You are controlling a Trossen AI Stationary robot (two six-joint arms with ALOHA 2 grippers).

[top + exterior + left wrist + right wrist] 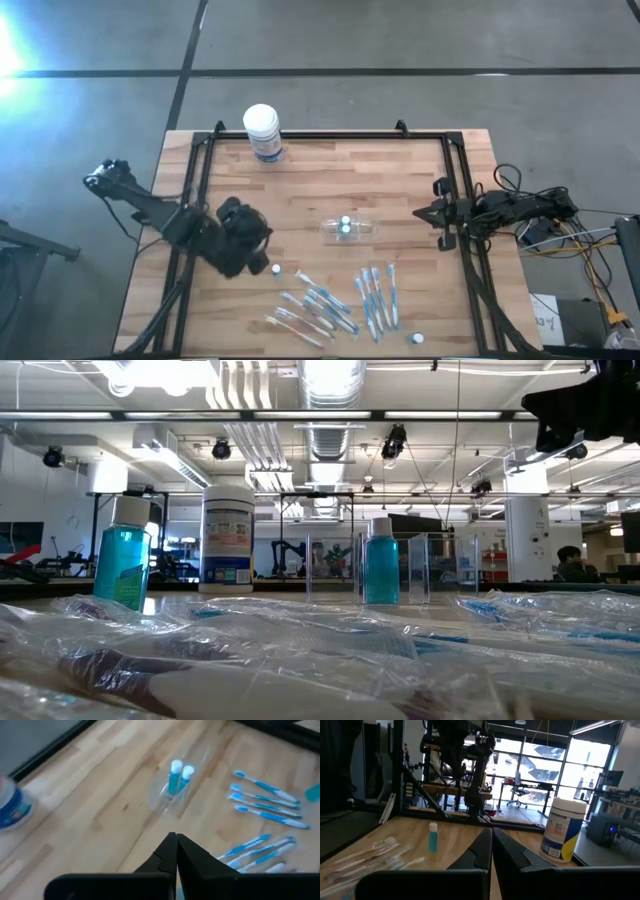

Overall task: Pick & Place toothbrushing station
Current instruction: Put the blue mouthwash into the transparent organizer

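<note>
Clear oval plastic toothbrushing station lies mid-table on our pale wooden table, two small blue bottles inside it, blue-and-white wrapped toothbrushes scattered nearer the front edge. Our left gripper hovers left of the station with jaws pressed together on nothing. Our right gripper waits at the table's right edge, likewise closed and empty.

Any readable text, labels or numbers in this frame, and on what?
White tub: blue label with print, too blurred to read.
Paper sheet beside the table: dark marks, too small to read.
Small blue bottles: no legible label.
Nothing else carries text.
</note>
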